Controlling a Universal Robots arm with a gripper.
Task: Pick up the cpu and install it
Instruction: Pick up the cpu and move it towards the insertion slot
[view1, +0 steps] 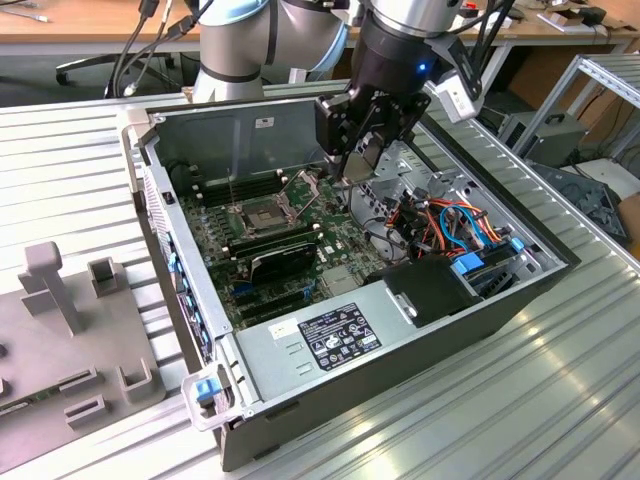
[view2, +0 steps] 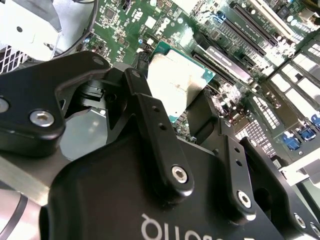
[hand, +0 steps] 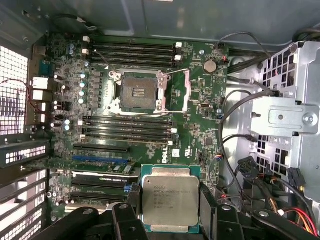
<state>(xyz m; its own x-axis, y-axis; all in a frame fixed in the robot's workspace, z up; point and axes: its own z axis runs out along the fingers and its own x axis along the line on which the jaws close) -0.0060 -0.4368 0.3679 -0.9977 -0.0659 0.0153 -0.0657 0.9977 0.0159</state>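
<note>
1. Gripper (view1: 363, 160) hangs inside the open case (view1: 400, 345), above the motherboard (hand: 197, 125).
2. Fingers (view2: 150, 125) are closed on the cpu (hand: 170, 200) by two opposite edges, its metal top showing in both wrist views.
3. Socket (hand: 139, 93) sits empty with its frame flipped open, well apart from the cpu.
4. Risks (my judgement): the thin edge grip could let the chip slip or tilt; a rotated or off-centre seating would bend socket pins; the raised frame could snag a finger.
</note>
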